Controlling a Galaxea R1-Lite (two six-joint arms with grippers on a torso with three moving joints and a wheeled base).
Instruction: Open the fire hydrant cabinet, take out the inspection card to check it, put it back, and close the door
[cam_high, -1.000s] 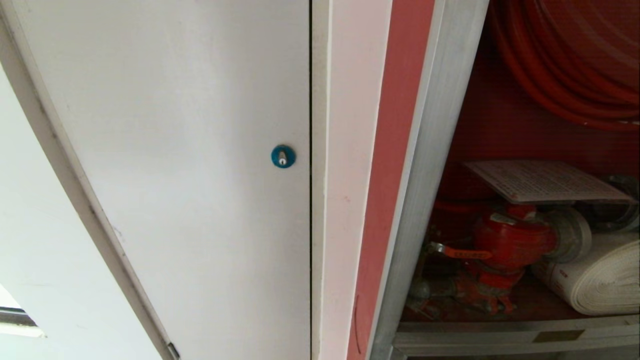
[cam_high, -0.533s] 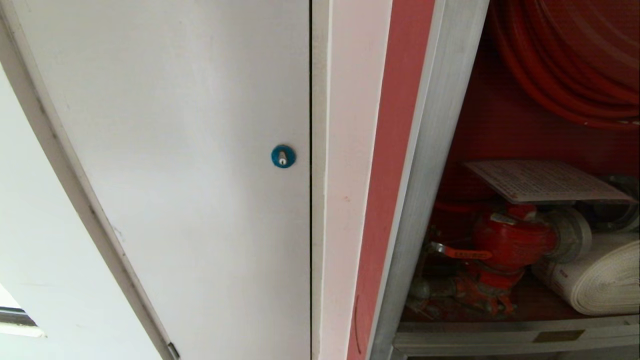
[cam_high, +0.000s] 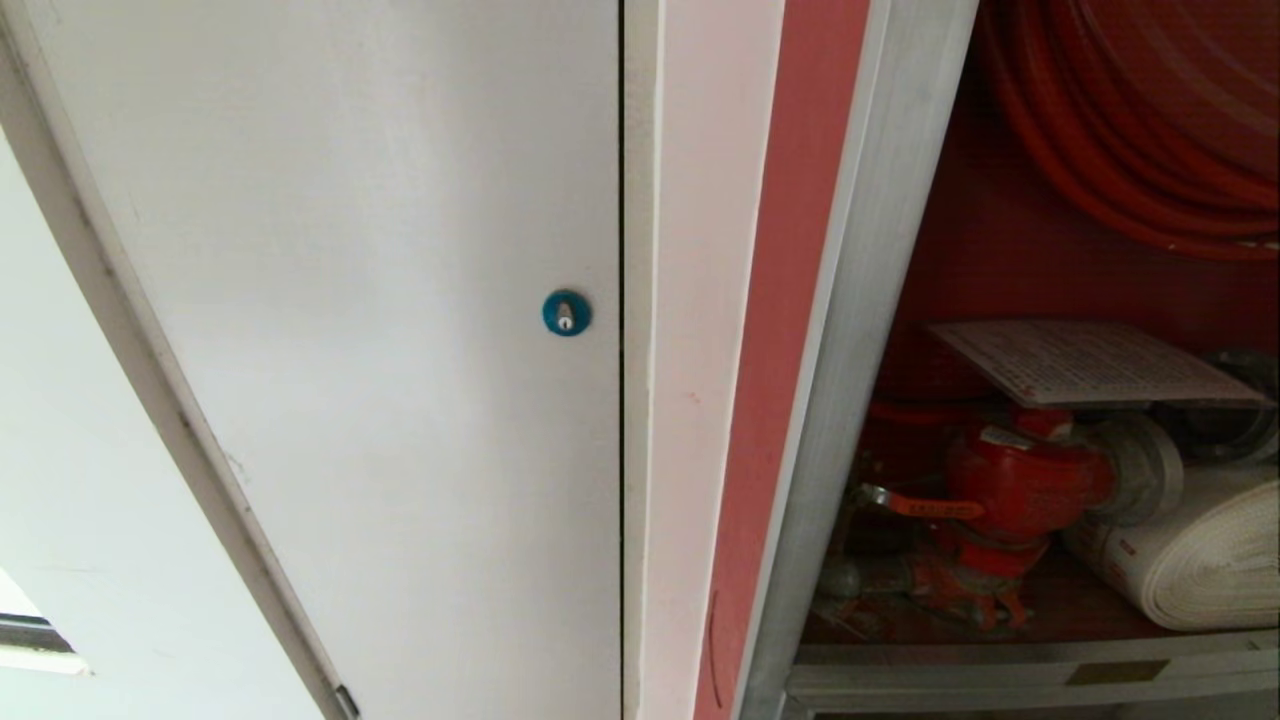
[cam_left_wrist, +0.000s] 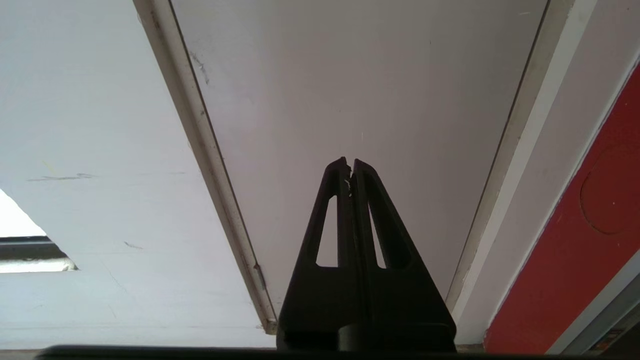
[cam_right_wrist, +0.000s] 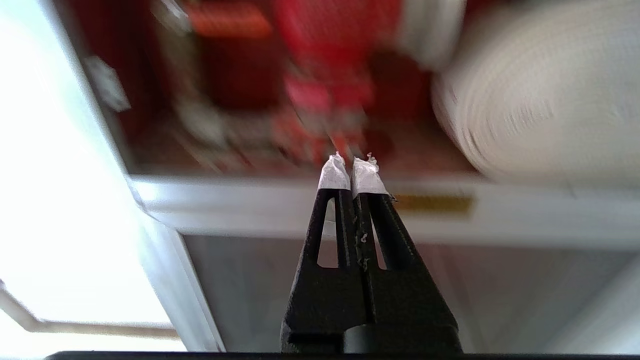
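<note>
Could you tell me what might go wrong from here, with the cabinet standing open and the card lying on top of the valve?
1. The inspection card lies flat on the red valve with its edges overhanging; a nudge could tip it off behind the white rolled hose.
2. The right gripper is shut in front of the fire hydrant cabinet sill; reaching in shut, it would push the card rather than grasp it.
3. The door is out of view, so closing it may start blind.

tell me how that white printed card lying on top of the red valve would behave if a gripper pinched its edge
The inspection card looks thin and flat, so it would likely be light and bend somewhat under an edge pinch. It overhangs the red valve, resting loosely, so a push would probably slide it. Its surface looks smooth; it might slip.
</note>
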